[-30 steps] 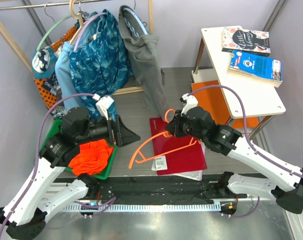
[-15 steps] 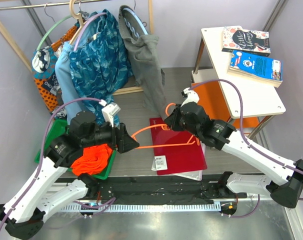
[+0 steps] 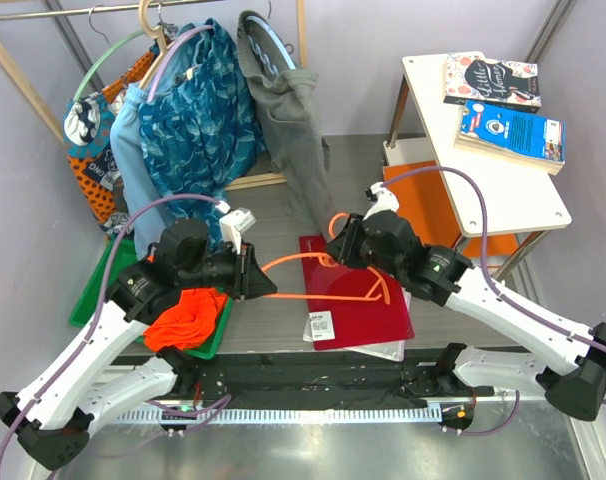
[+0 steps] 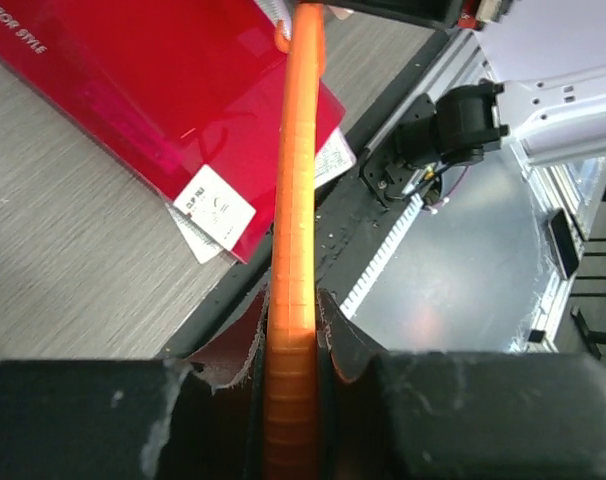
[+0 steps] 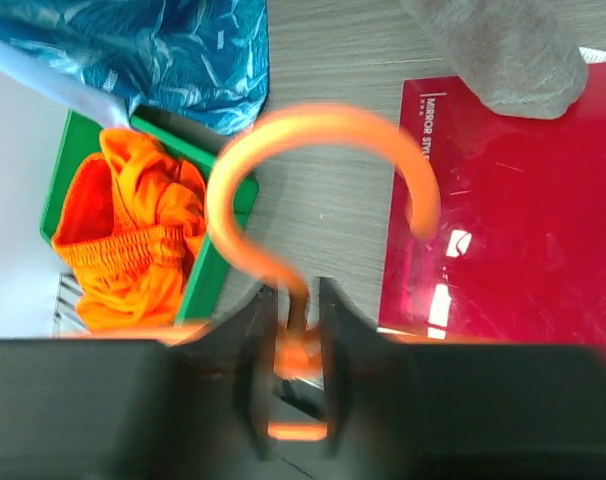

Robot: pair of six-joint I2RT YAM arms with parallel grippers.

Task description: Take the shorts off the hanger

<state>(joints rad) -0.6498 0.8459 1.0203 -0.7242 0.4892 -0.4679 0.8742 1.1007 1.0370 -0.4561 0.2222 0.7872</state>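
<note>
The thin orange hanger is bare. The left gripper pinches its arm, the right gripper its neck. The orange shorts lie crumpled nearby.

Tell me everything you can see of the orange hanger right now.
The hanger is thin orange plastic, an open triangular frame with a hook top, and bare: no garment hangs on it. It is held over the red folder. The left gripper is shut on one end of the frame, the right gripper on the neck below the hook. The shorts lie apart, bunched in a green tray.
</note>
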